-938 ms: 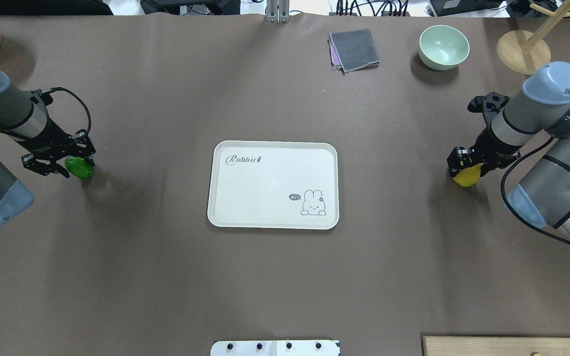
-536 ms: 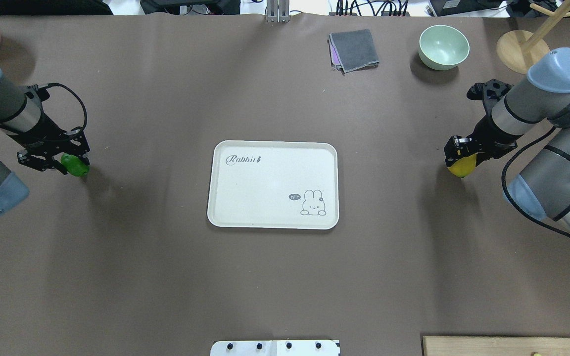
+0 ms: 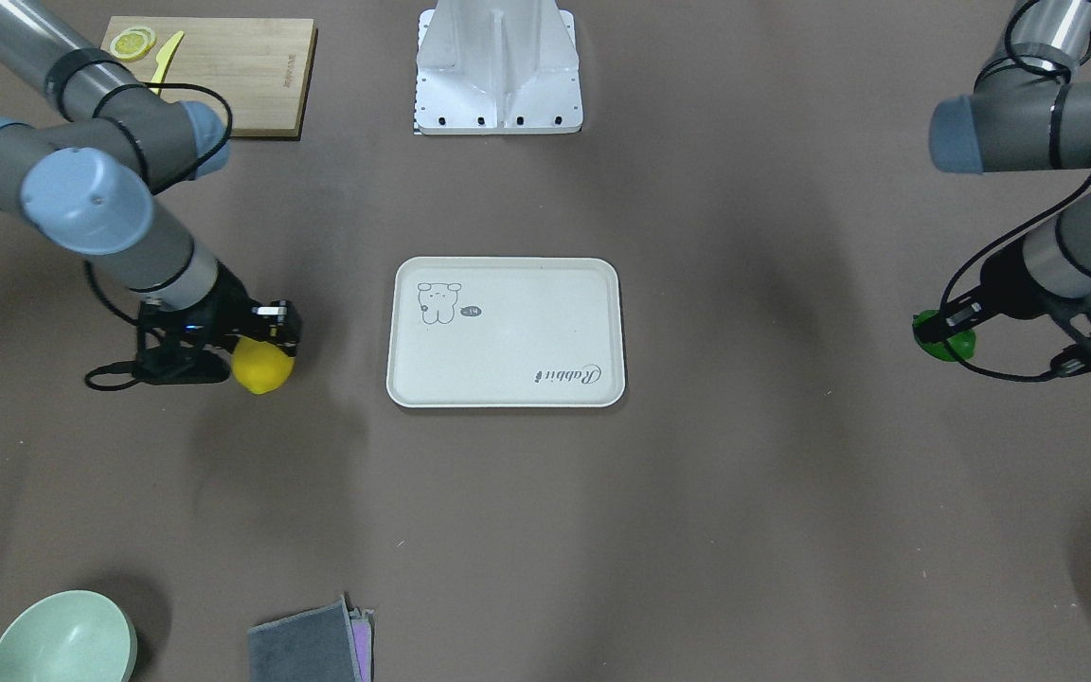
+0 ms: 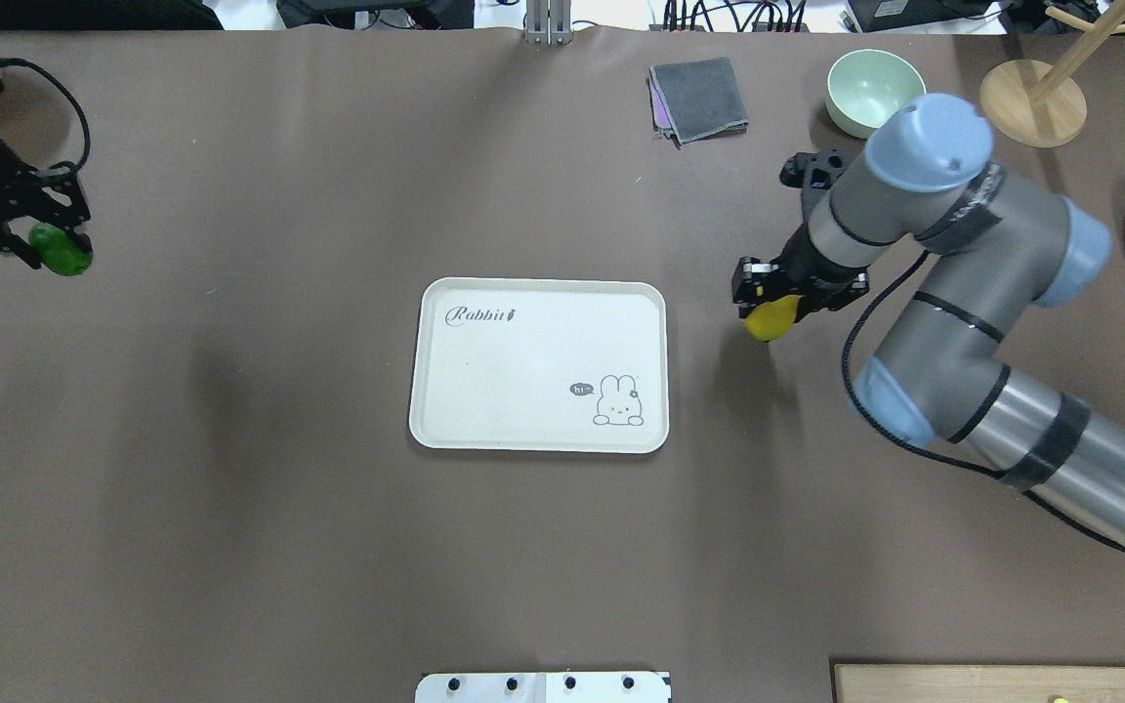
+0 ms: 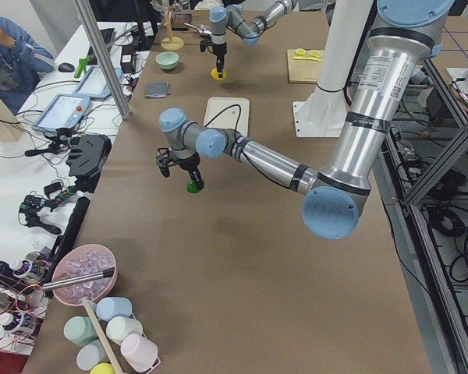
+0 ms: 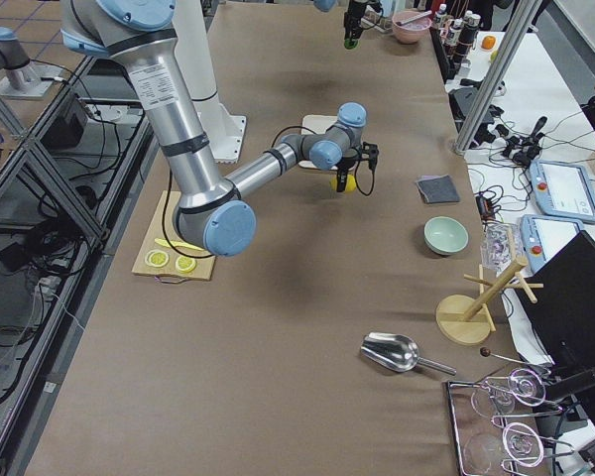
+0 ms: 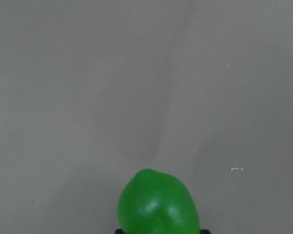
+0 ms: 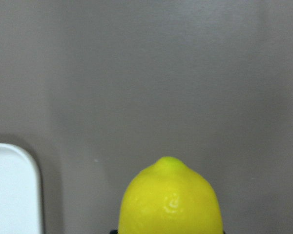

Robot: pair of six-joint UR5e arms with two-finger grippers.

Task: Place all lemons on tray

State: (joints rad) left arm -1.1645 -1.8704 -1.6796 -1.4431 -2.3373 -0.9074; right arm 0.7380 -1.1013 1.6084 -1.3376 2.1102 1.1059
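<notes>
Both pickups look done and this is the carry phase; nothing is on the tray [image 4: 523,361] yet. Right gripper [image 4: 766,303] is clamped on the yellow lemon [image 4: 770,320], tip down, near the tray's right edge but not over it. The forearm reaches in from the right, wrist pointing down. Left gripper [image 4: 47,242] is clamped on the green lemon [image 4: 62,252], well apart from the tray's left edge, wrist also down. Next, by my reading: traverse each over the tray, lower, release.
</notes>
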